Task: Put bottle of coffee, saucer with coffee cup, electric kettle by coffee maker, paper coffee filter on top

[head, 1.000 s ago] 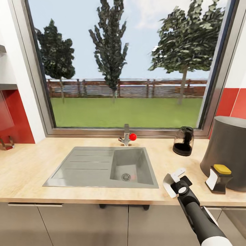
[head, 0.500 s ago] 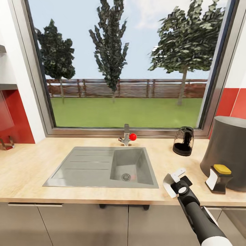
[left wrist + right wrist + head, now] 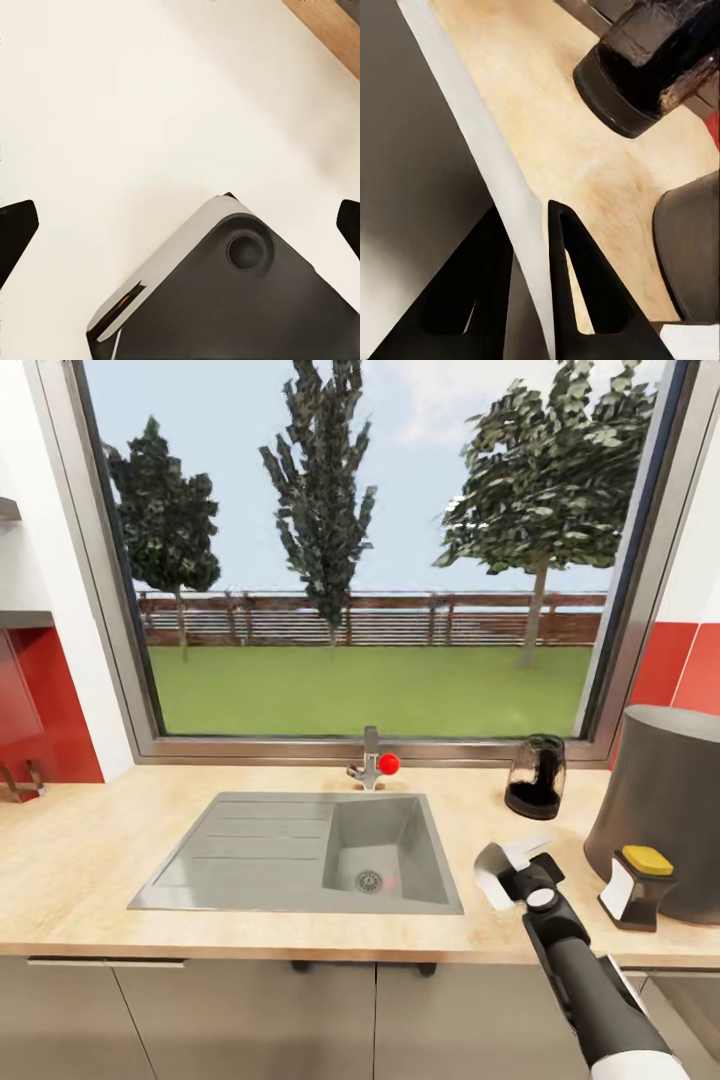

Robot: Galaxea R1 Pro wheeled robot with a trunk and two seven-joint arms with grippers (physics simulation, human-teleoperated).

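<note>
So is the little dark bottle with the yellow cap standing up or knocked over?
Standing up. The small dark bottle with the yellow cap sits upright on the beige countertop, cap on top.

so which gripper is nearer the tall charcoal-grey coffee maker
Right. The right gripper, pinching a white paper coffee filter, hovers over the beige countertop just left of the coffee maker. The left gripper hangs over pale floor.

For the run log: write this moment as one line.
right claw: shut on paper coffee filter, above kitchen countertop | coffee maker, bottle of coffee, electric kettle: on countertop
</note>
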